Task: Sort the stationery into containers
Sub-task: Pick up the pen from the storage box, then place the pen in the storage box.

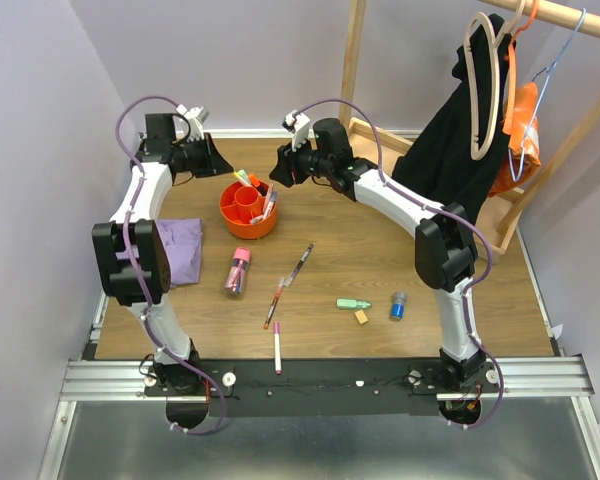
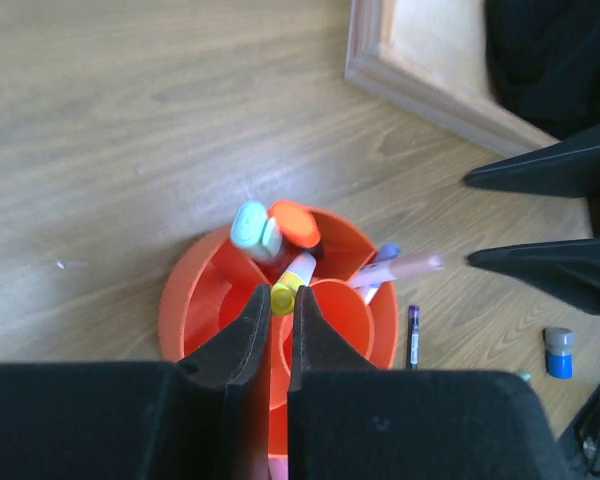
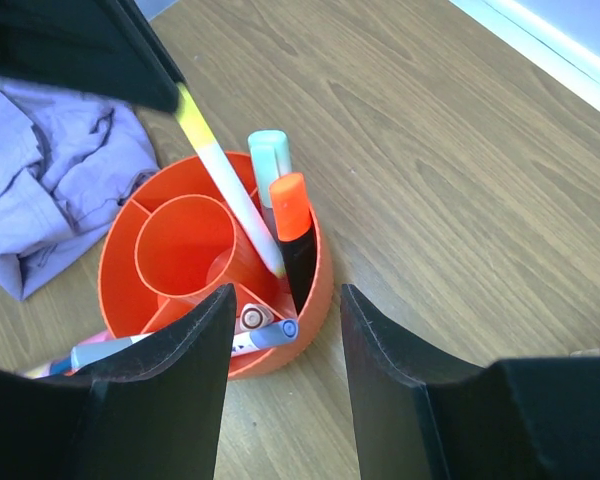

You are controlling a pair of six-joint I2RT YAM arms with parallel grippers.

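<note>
The orange tub (image 1: 248, 208) stands at the back middle of the table. It holds a mint-capped marker (image 3: 270, 160), an orange-capped marker (image 3: 290, 205) and two pens lying in a side compartment (image 3: 265, 328). My left gripper (image 2: 272, 298) is shut on the yellow end of a white highlighter (image 3: 230, 195), whose tip rests inside the tub (image 2: 195, 300). My right gripper (image 3: 285, 300) is open and empty just above the tub's rim (image 3: 320, 270). On the table lie a pink-capped clear tube (image 1: 238, 270), three pens (image 1: 302, 262), a green highlighter (image 1: 353, 304), a tan eraser (image 1: 361, 317) and a blue cylinder (image 1: 398, 305).
A folded purple cloth (image 1: 185, 248) lies left of the tub. The wooden rack base (image 1: 420, 150), with dark clothes on hangers (image 1: 470, 120), stands at the back right. The two grippers face each other closely over the tub.
</note>
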